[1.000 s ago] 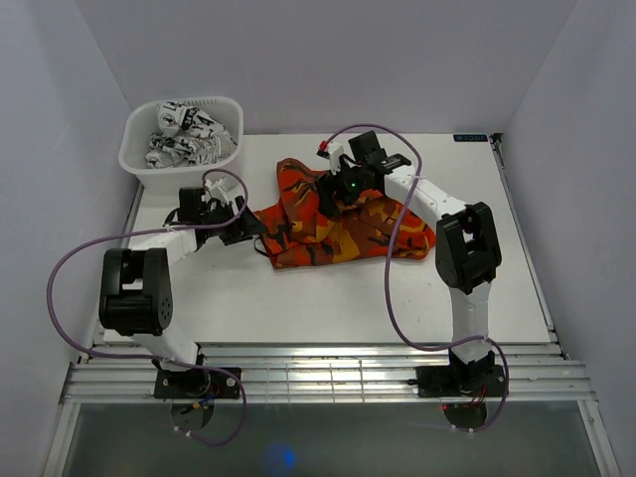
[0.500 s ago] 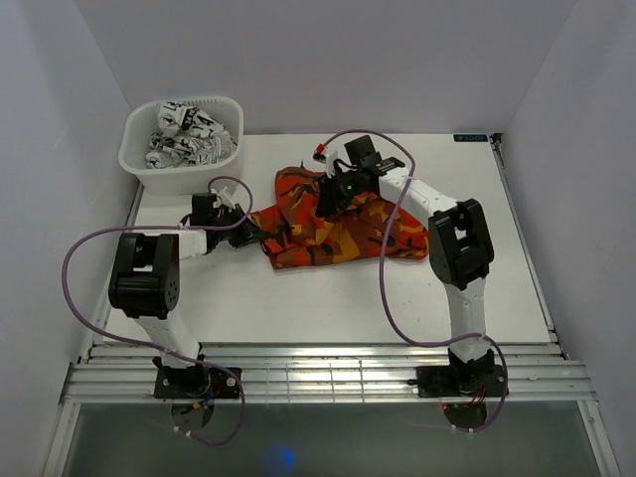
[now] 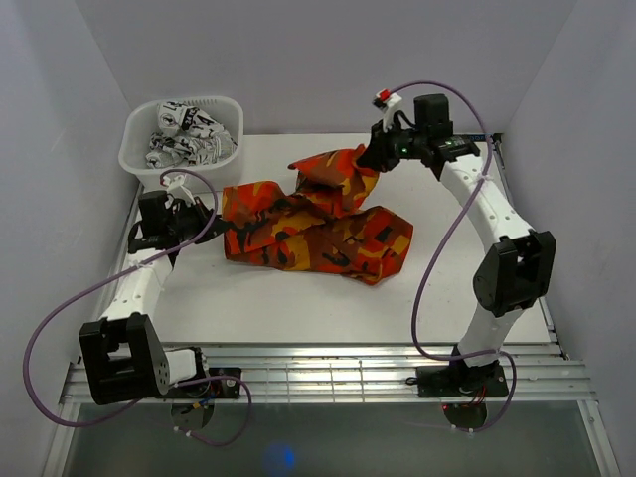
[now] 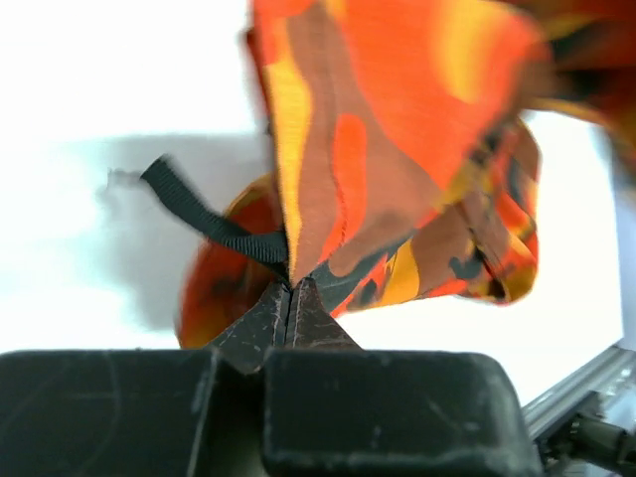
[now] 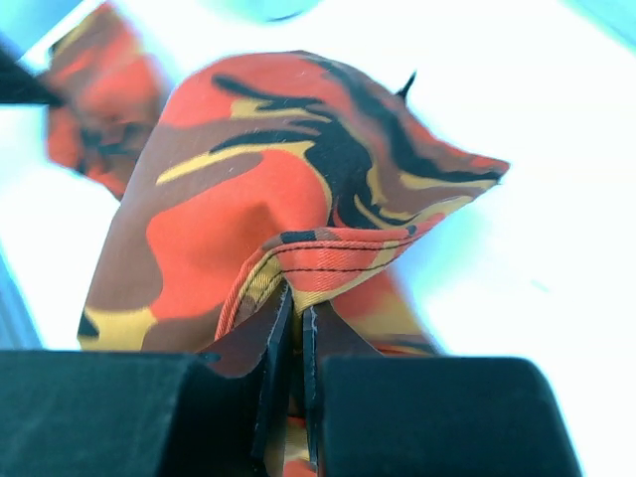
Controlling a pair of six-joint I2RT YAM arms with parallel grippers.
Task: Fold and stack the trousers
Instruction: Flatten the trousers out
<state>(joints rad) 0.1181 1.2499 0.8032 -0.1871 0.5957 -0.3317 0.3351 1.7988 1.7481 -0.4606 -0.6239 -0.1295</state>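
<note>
The trousers (image 3: 318, 224), in orange, red, brown and black camouflage print, stretch across the middle of the table, lifted at both ends. My left gripper (image 3: 204, 211) is shut on their left edge; the left wrist view shows cloth (image 4: 397, 149) and a black strap (image 4: 204, 221) pinched at the fingertips (image 4: 290, 288). My right gripper (image 3: 376, 151) is shut on a stitched hem at the far right; in the right wrist view the hem (image 5: 338, 260) sits between the fingertips (image 5: 296, 303). The cloth between the two grips hangs in loose folds.
A white basket (image 3: 134, 159) stands at the back left corner, holding black-and-white patterned cloth (image 3: 187, 137). White walls close in the table on the left, back and right. A metal rail (image 3: 328, 376) runs along the near edge.
Both grippers closed on the trousers and moved apart: the left arm drew its edge to the left, the right arm lifted its hem up and to the back right, spreading the cloth.
</note>
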